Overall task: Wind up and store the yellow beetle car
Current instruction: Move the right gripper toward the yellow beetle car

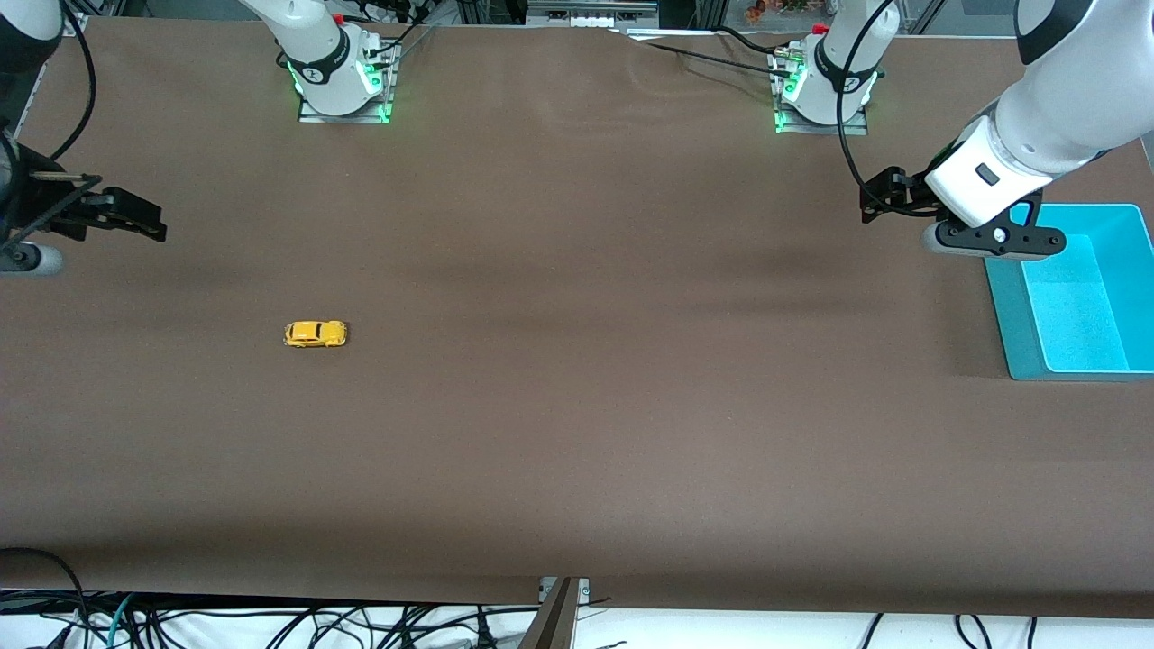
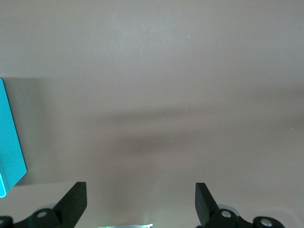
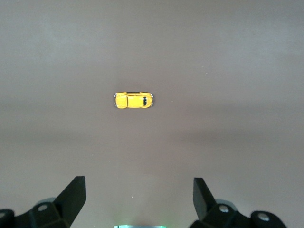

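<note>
The yellow beetle car (image 1: pixel 315 333) stands on its wheels on the brown table, toward the right arm's end. In the right wrist view the yellow beetle car (image 3: pixel 134 100) lies side-on, well apart from the fingers. My right gripper (image 1: pixel 149 221) hangs open and empty above the table edge at that end, with open fingers (image 3: pixel 76 194) and the car on the table in its wrist view. My left gripper (image 1: pixel 873 198) is open and empty too, up over the table beside the blue bin; the left gripper (image 2: pixel 141 190) sees only table and a corner of the bin.
An empty turquoise bin (image 1: pixel 1082 297) sits at the left arm's end of the table; its corner (image 2: pixel 9 137) shows in the left wrist view. Both arm bases (image 1: pixel 343 81) (image 1: pixel 820 90) stand along the table's back edge. Cables hang below the front edge.
</note>
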Controlling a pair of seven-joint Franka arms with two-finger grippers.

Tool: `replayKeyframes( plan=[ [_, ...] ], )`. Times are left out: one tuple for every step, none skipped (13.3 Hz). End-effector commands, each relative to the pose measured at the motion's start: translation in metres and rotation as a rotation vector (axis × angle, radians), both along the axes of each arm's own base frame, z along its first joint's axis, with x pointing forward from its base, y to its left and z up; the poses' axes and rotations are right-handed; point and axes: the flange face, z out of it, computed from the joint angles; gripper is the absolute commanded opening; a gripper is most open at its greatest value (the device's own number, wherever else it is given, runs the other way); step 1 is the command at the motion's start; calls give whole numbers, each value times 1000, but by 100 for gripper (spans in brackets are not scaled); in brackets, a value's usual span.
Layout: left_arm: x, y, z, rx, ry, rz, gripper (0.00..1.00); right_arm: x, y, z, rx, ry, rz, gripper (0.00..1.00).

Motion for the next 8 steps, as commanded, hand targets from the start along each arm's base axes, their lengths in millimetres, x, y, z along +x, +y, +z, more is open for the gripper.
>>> replayKeyframes(
  plan=[
    [-3, 2, 9, -24, 2, 7, 100, 3, 36, -13, 0, 25, 56, 100],
    [-3, 1, 9, -24, 2, 6, 100, 4, 50, -19, 0, 36, 78, 100],
    [-3, 2, 9, -24, 2, 7, 100, 5, 66, -26, -3, 45, 102, 100],
    [-3, 1, 9, -23, 2, 5, 100, 6, 75, -29, -2, 45, 113, 100],
    [-3, 1, 8, -23, 4, 7, 100, 8, 80, -36, -4, 56, 124, 100],
    [-3, 2, 8, -23, 4, 7, 100, 8, 84, -38, -3, 62, 141, 100],
    [-3, 2, 8, -23, 4, 7, 100, 8, 84, -40, -3, 70, 185, 100],
    [-3, 2, 8, -23, 4, 7, 100, 10, 83, -46, 1, 83, 288, 100]
  ],
)
